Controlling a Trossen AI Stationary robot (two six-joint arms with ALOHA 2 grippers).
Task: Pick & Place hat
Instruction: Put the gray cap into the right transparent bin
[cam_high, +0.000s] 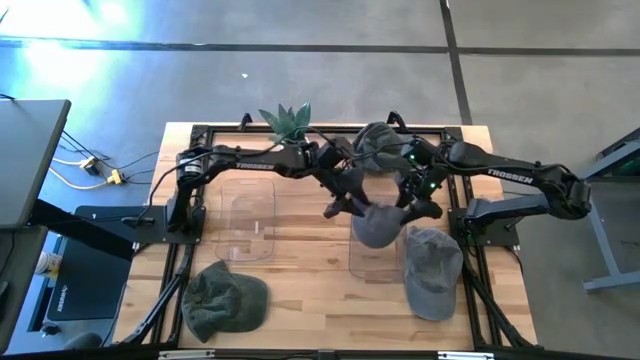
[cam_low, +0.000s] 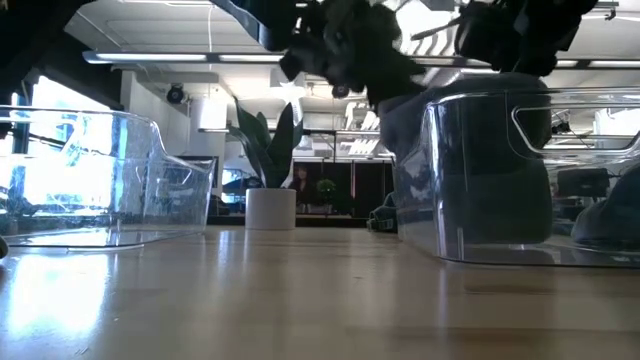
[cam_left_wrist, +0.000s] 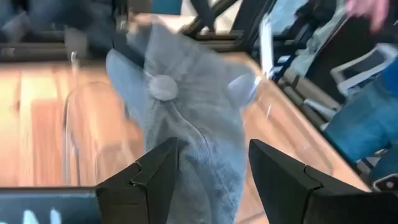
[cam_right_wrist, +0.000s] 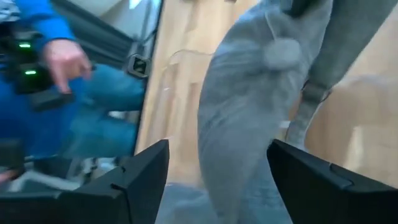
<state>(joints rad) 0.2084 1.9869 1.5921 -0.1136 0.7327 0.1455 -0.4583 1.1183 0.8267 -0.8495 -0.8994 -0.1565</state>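
Soft and limp, your grey hat hung between both grippers, its fabric inside each pair of jaws; both pairs stood part open

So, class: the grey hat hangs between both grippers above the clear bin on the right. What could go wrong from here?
1. The grey hat hangs between both grippers, its fabric inside each pair of jaws; both stand part open, so the cloth could slip out.
2. The hat hangs over the clear bin's rim and might drape across it rather than drop inside.
3. The grippers sit close together above the bin and could bump each other.
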